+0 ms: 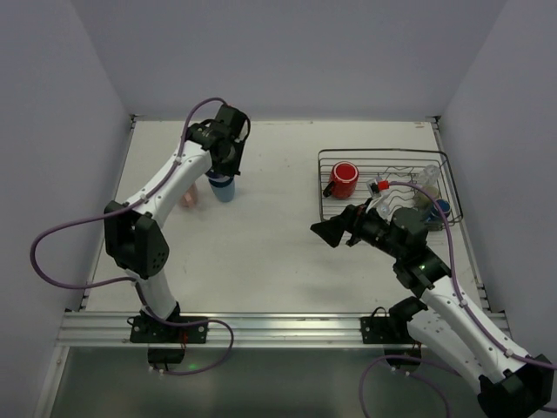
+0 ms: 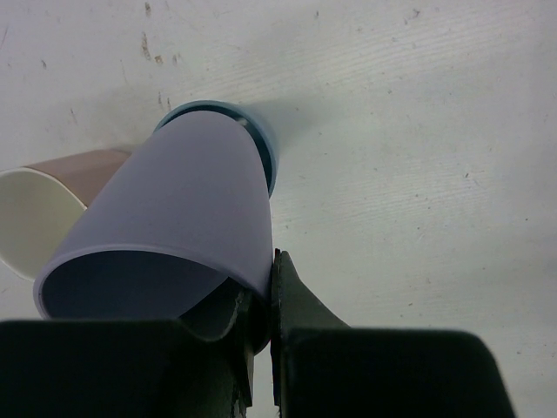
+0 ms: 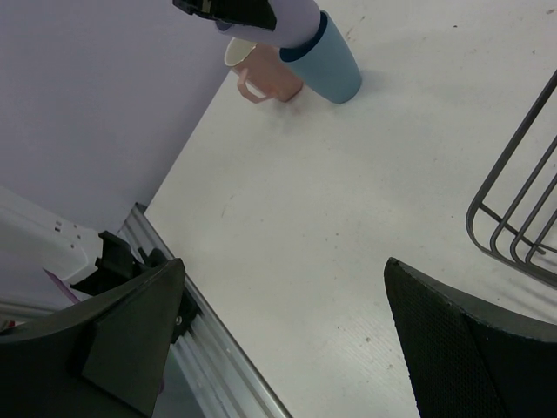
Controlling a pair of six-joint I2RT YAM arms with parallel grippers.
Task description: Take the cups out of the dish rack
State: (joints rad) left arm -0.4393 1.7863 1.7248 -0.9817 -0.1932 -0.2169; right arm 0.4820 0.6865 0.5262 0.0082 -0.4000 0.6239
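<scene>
Now, over in the far left part of the white tabletop (image 1: 278, 252), the left gripper (image 2: 261, 300) is clamped on the rim of the lavender plastic tumbler (image 2: 174, 209); one finger sits inside the mouth, the other presses the outer wall, the wall pinched tight between them; the tumbler leans, its base tucked into the mouth of the light blue tumbler (image 1: 224, 192), which stands on the table; just beside that pair, toward the left edge, there's the pale pink mug with a cream inside (image 3: 265, 77), touching the blue one or very nearly, and it looks to be standing upright, though I can't say for sure.

Across the table, the dark wire dish rack (image 1: 383, 151) sits near the far right corner; inside it at the left end is the red mug (image 1: 345, 178), handle pointing toward the near left; at the rack's right side a blue cup (image 1: 442, 207) peeks out, and whatever else is there is tangled behind the right arm and hard to tell apart.

The right gripper (image 1: 331, 233) hangs over bare table just off the rack's near left corner; jaws spread wide, nothing between them; from its wrist view only the rack's corner wires show at the right.
</scene>
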